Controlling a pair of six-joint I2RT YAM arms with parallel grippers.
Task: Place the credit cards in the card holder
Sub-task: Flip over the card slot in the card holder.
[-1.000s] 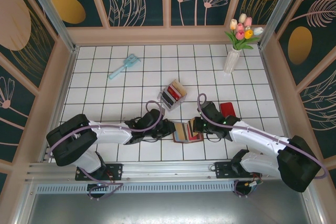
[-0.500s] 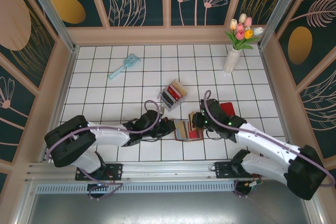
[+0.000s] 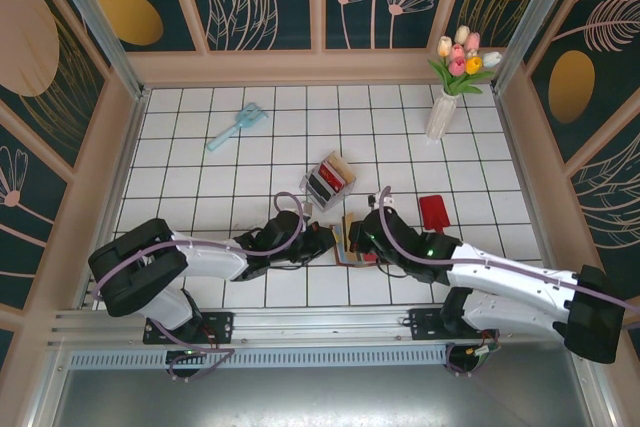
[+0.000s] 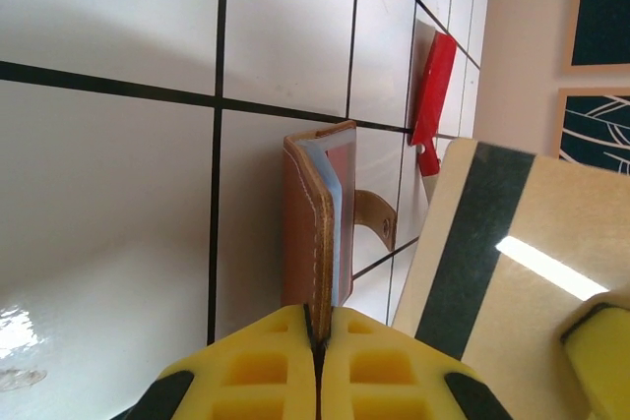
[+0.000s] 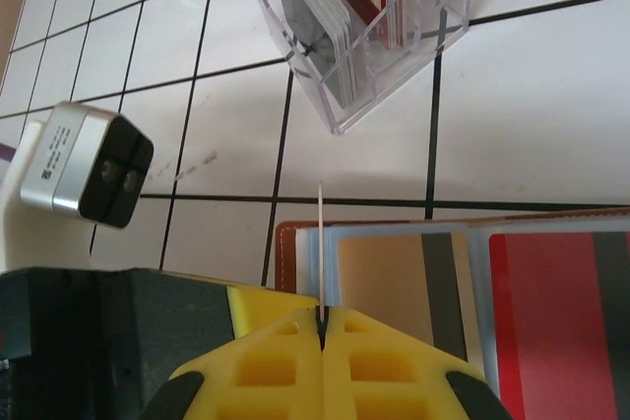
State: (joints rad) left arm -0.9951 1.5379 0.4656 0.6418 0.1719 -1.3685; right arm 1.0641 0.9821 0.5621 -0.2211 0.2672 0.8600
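On the tiled counter (image 3: 200, 177), just near-side of the clear tray (image 3: 328, 182), the left fingers (image 4: 266, 361) now clamp the lifted cover of the card holder (image 4: 313, 233), while the right fingers (image 5: 384, 361), having come across, pinch a tan card (image 4: 492, 243) above it.

Brown leather card holder (image 3: 349, 238) lay near the front of the table (image 3: 200, 172), half open. Its left cover stood on edge, pinched by the left gripper (image 4: 315, 336). A red card (image 5: 551, 312) sat in an inner sleeve. The right gripper (image 5: 322, 317) clamped a striped tan card (image 4: 492, 243) upright at the holder. Other cards (image 5: 340, 17) stood in a clear box (image 5: 394, 86) just beyond.
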